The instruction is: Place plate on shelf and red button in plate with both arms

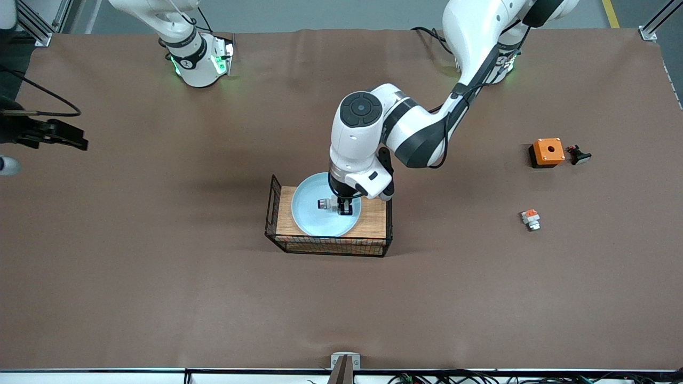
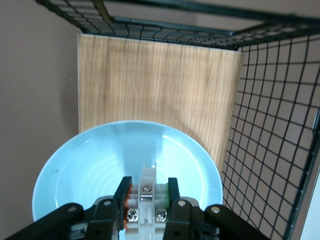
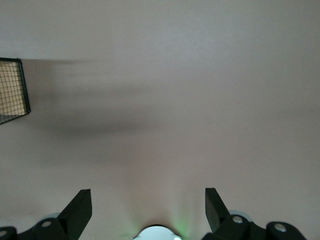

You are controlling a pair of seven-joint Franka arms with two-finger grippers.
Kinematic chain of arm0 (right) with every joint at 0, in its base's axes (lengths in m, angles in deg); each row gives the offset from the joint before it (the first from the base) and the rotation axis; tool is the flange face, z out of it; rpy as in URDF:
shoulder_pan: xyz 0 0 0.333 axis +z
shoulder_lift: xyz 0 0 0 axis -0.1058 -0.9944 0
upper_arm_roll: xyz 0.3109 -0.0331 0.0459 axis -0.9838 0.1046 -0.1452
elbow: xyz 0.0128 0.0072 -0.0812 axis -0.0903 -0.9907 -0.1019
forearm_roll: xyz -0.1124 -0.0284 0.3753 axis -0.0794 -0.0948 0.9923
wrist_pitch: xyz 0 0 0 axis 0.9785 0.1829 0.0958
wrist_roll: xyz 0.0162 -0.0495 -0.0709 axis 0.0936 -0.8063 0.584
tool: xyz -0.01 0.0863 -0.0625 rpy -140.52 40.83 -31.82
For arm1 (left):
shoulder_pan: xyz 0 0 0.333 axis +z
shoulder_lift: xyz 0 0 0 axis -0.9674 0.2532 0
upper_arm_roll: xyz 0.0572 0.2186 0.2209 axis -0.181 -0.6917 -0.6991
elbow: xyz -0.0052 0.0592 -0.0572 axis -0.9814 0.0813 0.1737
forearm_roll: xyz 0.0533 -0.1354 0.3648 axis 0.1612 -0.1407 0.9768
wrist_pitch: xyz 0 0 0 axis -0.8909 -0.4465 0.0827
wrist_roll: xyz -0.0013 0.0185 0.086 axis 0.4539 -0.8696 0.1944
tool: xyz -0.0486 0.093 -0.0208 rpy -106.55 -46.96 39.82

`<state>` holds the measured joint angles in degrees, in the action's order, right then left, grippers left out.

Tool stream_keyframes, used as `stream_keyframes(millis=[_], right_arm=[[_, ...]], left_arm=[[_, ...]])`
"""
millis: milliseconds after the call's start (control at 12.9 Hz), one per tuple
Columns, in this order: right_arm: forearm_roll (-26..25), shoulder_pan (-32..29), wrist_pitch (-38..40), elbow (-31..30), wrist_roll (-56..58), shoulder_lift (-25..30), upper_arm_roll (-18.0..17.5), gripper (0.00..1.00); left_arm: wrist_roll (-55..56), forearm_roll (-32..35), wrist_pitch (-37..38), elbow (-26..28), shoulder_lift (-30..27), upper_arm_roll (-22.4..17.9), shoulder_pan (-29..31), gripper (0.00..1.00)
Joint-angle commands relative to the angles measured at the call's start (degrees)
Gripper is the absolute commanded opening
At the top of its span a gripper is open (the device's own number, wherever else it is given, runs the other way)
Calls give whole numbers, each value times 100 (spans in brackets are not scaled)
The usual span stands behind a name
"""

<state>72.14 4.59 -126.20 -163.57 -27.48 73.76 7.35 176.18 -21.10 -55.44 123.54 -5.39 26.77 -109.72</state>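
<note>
The pale blue plate (image 1: 309, 216) lies on the wooden floor of a black wire basket (image 1: 331, 246) at the table's middle. My left gripper (image 1: 344, 209) is shut on the red button (image 1: 325, 204), a white-and-grey switch held on its side low over the plate. In the left wrist view the button (image 2: 148, 197) sits between the two black fingers (image 2: 123, 192) of the left gripper (image 2: 148, 187), above the plate (image 2: 95, 170). My right gripper (image 1: 64, 136) moves open and empty over bare table toward the right arm's end; the right wrist view (image 3: 148, 200) shows it wide open.
An orange box (image 1: 547, 151), a black-based button (image 1: 579, 156) and a white part with an orange-red block (image 1: 530, 218) lie toward the left arm's end. The basket's wire walls (image 2: 270, 130) rise around the plate. A basket corner (image 3: 11, 90) shows in the right wrist view.
</note>
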Motion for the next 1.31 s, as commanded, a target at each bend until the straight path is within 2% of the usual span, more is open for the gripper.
stream_keyframes(millis=[0,309,618,773,850,927,1004,1236], right_arm=[[-64,-474,-10,-65,581,86,-117,100],[-73,-520,8,-39,530,95,-117,100],[-65,-537,52,330,503,77,-109,100],[-12,-607,43,339,503,77,-117,100],[6,-607,26,331,494,112,-117,100],[32,-590,52,331,477,121,-135,100],[6,-555,156,278,207,182,-170,100],[41,-432,166,234,-191,314,-240,100]], left_arm=[[100,101,-212,-187,167,-67,-129,29],[100,101,-274,-178,307,-76,-182,30],[126,118,-283,-160,351,-76,-191,32],[126,127,-283,-169,378,-76,-191,39],[109,118,-283,-169,360,-76,-174,54],[74,118,-283,-169,334,-76,-165,94],[65,118,-283,-169,282,-76,-156,100],[30,127,-213,-160,-113,-67,-95,100]])
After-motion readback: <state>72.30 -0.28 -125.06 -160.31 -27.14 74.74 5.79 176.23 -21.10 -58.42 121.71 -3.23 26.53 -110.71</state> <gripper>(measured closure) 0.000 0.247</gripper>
